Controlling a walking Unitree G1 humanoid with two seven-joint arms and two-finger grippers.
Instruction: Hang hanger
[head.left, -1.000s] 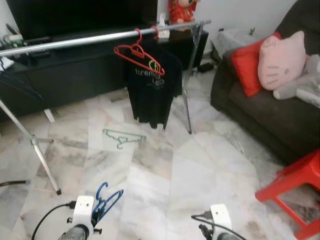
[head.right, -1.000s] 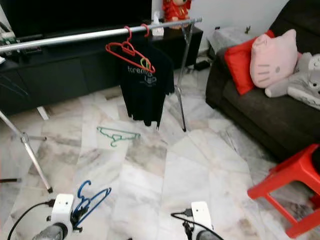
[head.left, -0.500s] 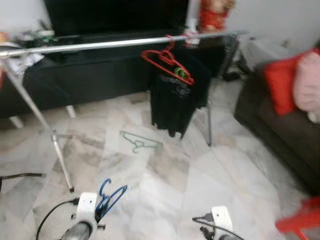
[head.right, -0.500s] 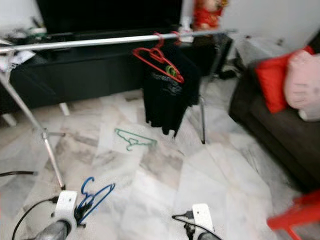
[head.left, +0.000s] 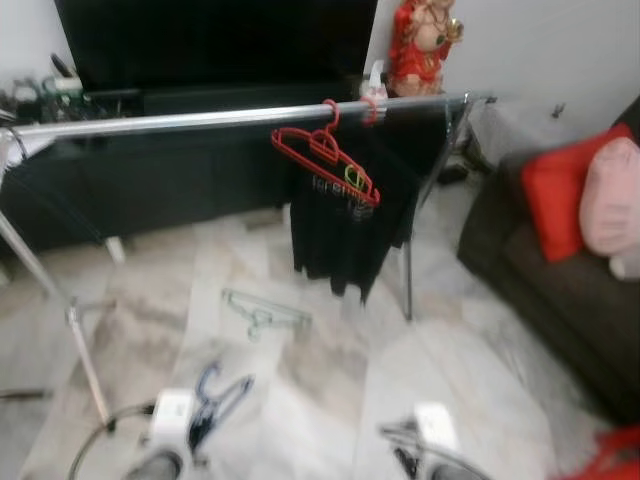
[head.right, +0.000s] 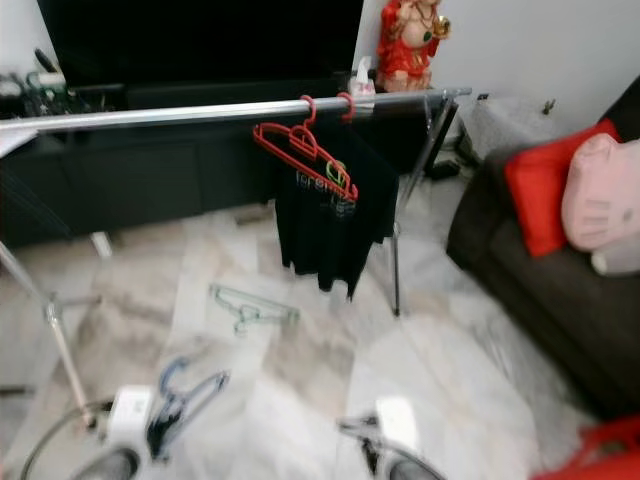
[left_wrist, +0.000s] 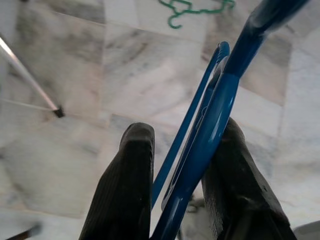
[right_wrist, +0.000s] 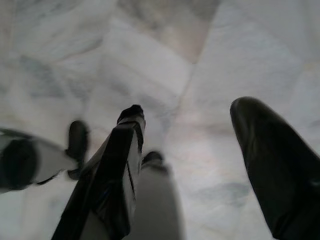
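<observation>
A blue hanger (left_wrist: 210, 125) is clamped between the two black fingers (left_wrist: 127, 185) of the left gripper (left_wrist: 180, 195), its frame running up out of the grip so that the hook end is left free for the rail. In the head views the same hanger is seen low and well short of the clothes rail (head.left: 200, 118), carried upright at the left wrist (head.left: 170, 415), which suggests it is being brought toward the rail, not yet offered up to it.

The rail is taken as the landmark. On it, toward its right end, a red hanger (head.left: 325, 158) is hooked, and just beside that a black T-shirt (head.left: 350, 220) hangs from a second red hook. The long stretch of rail to the left of the red hanger is bare, and this is judged the likely place for the blue hanger. Below the rail, on the marble floor (head.left: 300, 390), a green hanger (head.left: 262, 313) lies flat, probably waiting for a later turn. A dark sofa (head.left: 540, 270) with a red cushion (head.left: 550, 190) stands beyond the rail's right end.

The right gripper (right_wrist: 190, 165) is held high over the floor with its fingers spread apart and nothing between them.
</observation>
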